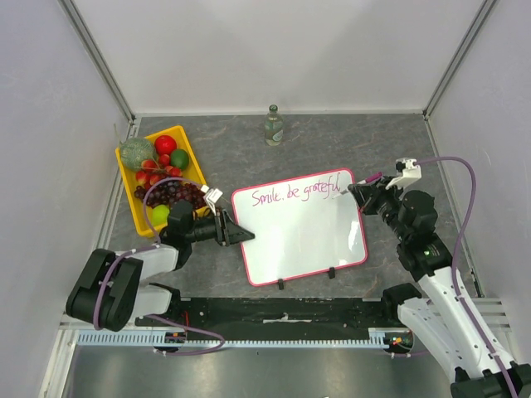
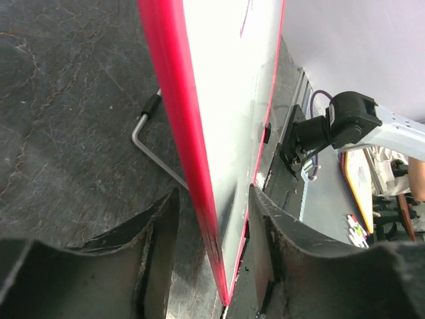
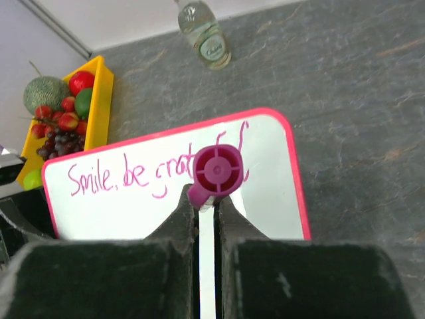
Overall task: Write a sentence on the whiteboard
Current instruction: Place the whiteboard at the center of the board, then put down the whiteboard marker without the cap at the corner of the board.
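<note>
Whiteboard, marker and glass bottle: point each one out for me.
Whiteboard (image 1: 307, 240): top external view, bare white writing surface below the handwriting.
Marker (image 3: 216, 169): right wrist view, its round magenta end cap.
Glass bottle (image 1: 273, 128): top external view, middle of its body.

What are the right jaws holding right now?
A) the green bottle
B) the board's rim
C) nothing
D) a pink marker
D: a pink marker is clamped between the right jaws, over the end of the sentence on the board.
</note>
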